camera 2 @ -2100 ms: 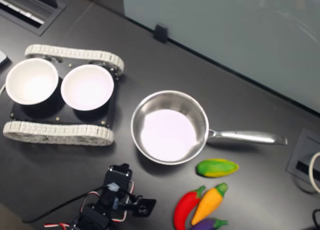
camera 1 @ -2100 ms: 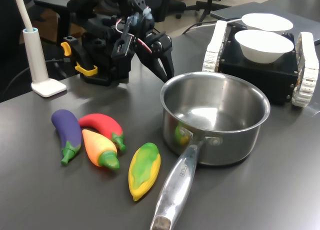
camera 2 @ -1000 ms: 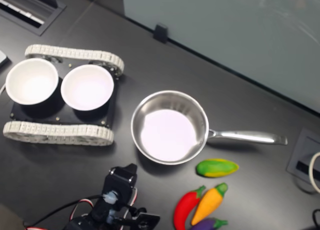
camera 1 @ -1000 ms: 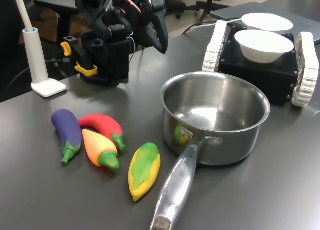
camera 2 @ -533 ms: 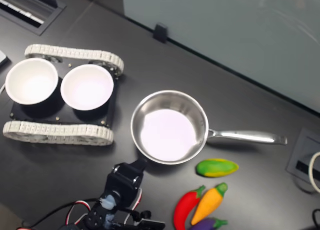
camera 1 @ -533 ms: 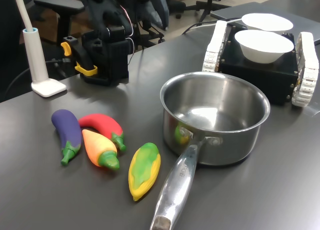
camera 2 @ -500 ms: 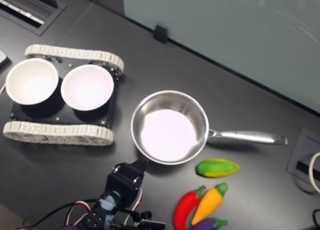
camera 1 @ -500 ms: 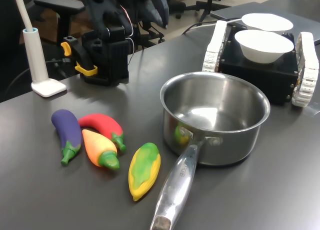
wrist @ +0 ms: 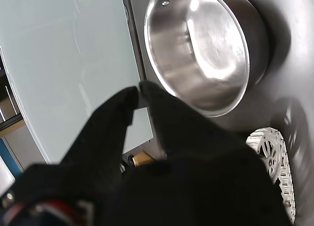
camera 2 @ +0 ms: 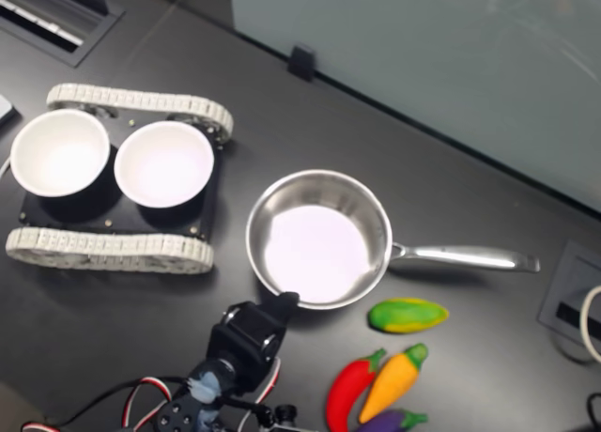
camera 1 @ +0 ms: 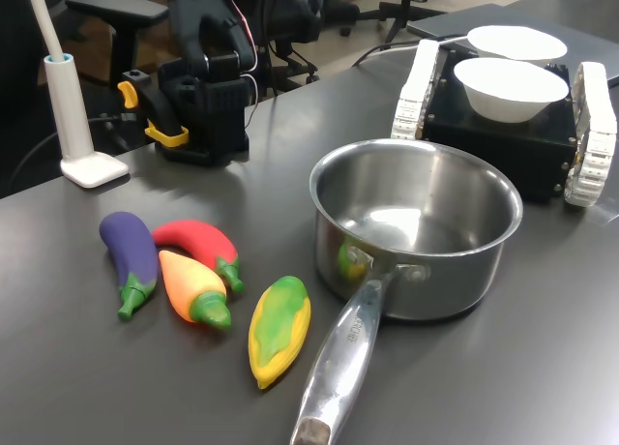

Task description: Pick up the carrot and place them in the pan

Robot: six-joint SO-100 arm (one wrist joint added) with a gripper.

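Observation:
The carrot (camera 1: pixel 191 284) (camera 2: pixel 391 379), orange with a green stem end, lies on the dark table between a red chili and a purple eggplant. It is left of the pan in the first exterior view. The steel pan (camera 1: pixel 426 271) (camera 2: pixel 319 249) (wrist: pixel 196 54) stands empty, its long handle (camera 1: pixel 340 358) pointing toward the table's front. My black gripper (wrist: pixel 137 91) (camera 2: pixel 285 301) is raised in the air, its tip over the pan's near rim in the second exterior view. The fingertips meet with nothing between them. It is well apart from the carrot.
A red chili (camera 1: pixel 198 242), a purple eggplant (camera 1: pixel 131 254) and a corn cob (camera 1: pixel 280 326) lie around the carrot. Behind the pan, a black tracked vehicle (camera 1: pixel 503 145) carries two white bowls (camera 2: pixel 164 162). The arm's base (camera 1: pixel 203 106) and a white lamp foot (camera 1: pixel 92 166) stand at the back left.
The arm has lifted out of the first exterior view's top. In the second exterior view the shut gripper has swung forward to the pan's rim. The vegetables and pan have not moved.

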